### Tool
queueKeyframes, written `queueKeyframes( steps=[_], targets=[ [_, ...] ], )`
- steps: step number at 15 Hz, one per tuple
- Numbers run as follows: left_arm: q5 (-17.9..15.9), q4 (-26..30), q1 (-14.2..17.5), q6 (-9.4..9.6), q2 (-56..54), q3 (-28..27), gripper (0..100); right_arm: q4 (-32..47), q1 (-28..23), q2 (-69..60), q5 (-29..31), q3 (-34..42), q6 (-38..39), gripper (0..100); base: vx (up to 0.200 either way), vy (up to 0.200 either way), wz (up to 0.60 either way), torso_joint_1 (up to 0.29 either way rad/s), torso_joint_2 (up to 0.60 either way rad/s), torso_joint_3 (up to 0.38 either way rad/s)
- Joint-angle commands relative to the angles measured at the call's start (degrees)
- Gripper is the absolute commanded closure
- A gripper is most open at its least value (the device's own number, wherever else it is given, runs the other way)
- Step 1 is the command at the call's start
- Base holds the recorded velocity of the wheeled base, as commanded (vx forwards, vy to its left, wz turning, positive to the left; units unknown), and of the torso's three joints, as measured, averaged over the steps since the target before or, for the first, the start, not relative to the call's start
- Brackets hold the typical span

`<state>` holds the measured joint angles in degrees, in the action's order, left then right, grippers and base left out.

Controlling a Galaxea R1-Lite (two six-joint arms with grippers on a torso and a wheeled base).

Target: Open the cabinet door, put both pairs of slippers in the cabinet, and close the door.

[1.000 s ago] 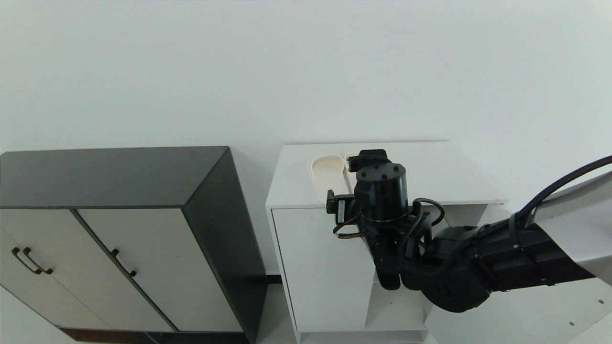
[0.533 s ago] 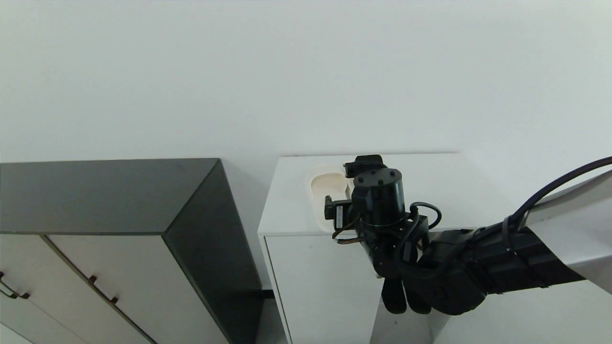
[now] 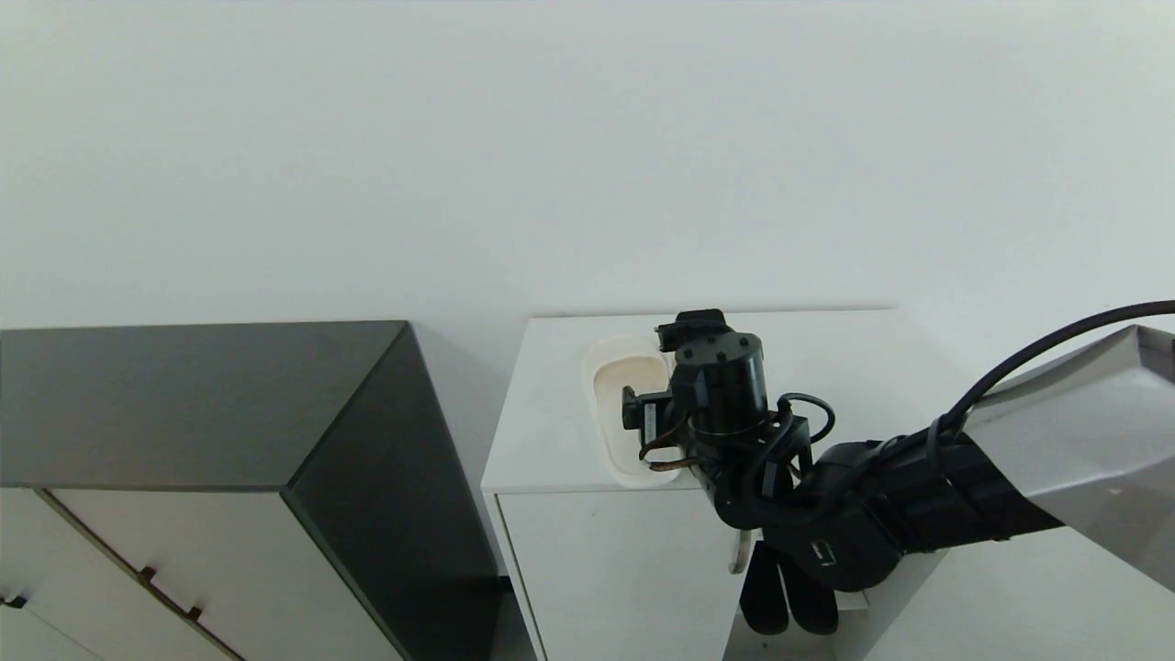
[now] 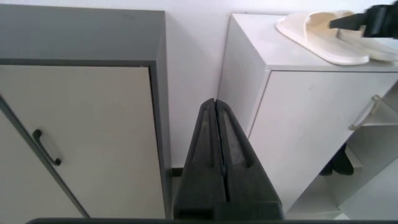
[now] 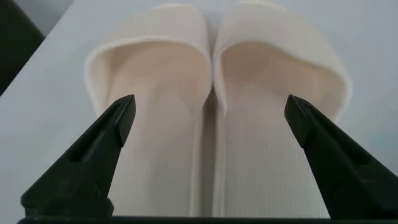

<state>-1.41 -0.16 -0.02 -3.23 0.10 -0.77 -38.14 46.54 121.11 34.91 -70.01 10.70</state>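
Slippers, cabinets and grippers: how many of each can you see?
Cream slippers: 2
Cabinets: 2, the white cabinet and the dark-topped cabinet
Grippers: 2, the left gripper and the right gripper
Total: 6

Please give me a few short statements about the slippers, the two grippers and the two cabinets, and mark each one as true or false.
1. The cream slippers lie on top of the white cabinet. True.
2. The right gripper is shut on one slipper. False: it is open, with one finger on each side of the pair.
3. The left gripper is shut and holds nothing. True.
4. The dark cabinet stands on the robot's right of the white cabinet. False: it stands on the robot's left of it.
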Motion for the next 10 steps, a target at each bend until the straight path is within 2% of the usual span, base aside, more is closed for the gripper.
queueKeyframes(
  steps=[1, 5, 10],
  targets=[
    [0.01, 0.07, 0.02, -0.02, -0.01, -0.02, 100, 0.00, -1.10, 2.46, -0.20, -2.24, 0.02, 0, 0.000, 0.000, 0.00, 0.000, 0.00, 0.000],
    [0.01, -0.02, 0.02, -0.02, -0.01, -0.02, 100, 0.18, -2.07, 5.89, -0.55, -6.72, -2.79, 0, 0.000, 0.000, 0.00, 0.000, 0.00, 0.000],
    [0.01, -0.02, 0.02, -0.02, -0.01, -0.02, 100, 4.39, -2.33, 8.09, -1.08, -13.22, -3.23, 0, 0.000, 0.000, 0.00, 0.000, 0.00, 0.000]
  ],
)
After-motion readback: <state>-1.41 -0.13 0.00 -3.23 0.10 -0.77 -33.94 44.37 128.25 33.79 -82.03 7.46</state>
